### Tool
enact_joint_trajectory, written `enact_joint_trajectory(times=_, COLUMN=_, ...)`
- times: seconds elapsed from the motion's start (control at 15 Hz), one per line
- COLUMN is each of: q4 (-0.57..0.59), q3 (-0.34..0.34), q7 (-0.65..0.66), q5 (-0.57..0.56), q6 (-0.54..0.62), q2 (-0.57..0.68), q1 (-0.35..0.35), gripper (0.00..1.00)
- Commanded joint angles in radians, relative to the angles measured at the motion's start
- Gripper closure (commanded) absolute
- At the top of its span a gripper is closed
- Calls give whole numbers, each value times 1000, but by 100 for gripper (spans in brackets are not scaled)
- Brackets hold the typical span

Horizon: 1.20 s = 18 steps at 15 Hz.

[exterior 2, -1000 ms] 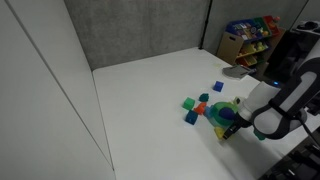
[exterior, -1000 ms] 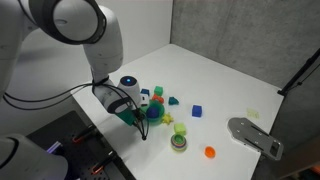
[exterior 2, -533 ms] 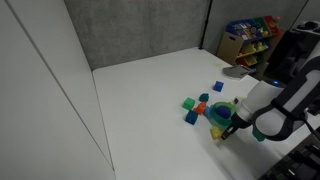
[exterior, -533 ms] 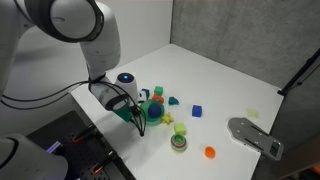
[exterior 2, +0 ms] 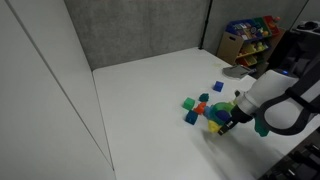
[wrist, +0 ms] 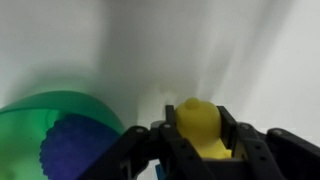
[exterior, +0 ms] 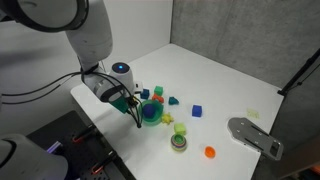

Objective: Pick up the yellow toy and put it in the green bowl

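Note:
In the wrist view the yellow toy sits between the two black fingers of my gripper, which is shut on it. The toy is a small rounded piece with a knob on top. The green bowl lies just to the left, with a blue studded piece inside it. In both exterior views my gripper hangs close beside the green bowl, low over the white table. The toy itself shows in the second of those views.
Small toys lie scattered past the bowl: a green block, a blue cube, a lime piece, a green ring and an orange piece. A grey flat object sits near the table's edge. Shelves with toys stand behind.
The fingers have shut on the yellow toy. The arm has lifted slightly and drawn back a little from the bowl.

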Motion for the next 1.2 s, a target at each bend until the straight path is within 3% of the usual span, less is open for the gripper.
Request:
enact_joint_trajectory(times=0.0, q4=-23, q3=18, q7=38, q5=-16, q6=-12, q2=-93, q1=-38, gripper=81)
enact_joint_trajectory(times=0.2, q4=1, q3=-26, q7=39, q5=-11, q6=-12, q2=-123, q1=-24, gripper=81)
enact_joint_trajectory(times=0.67, q4=64, q3=-200, q7=54, q5=2, q6=-21, q2=-118, q1=55, gripper=81)
enact_joint_trajectory(times=0.73, q4=66, q3=-222, q7=60, q5=3, q6=-25, q2=-119, q1=71, gripper=51)
enact_joint_trajectory(times=0.8, q4=65, q3=-236, q7=66, q5=3, q6=-29, q2=-119, q1=82, gripper=30)
enact_joint_trajectory(times=1.07, q4=54, q3=-283, q7=86, q5=5, q6=-44, q2=-127, q1=133, gripper=0)
enact_joint_trajectory(times=1.13, q4=53, q3=-273, q7=91, q5=8, q6=-67, q2=-136, q1=128, gripper=0)
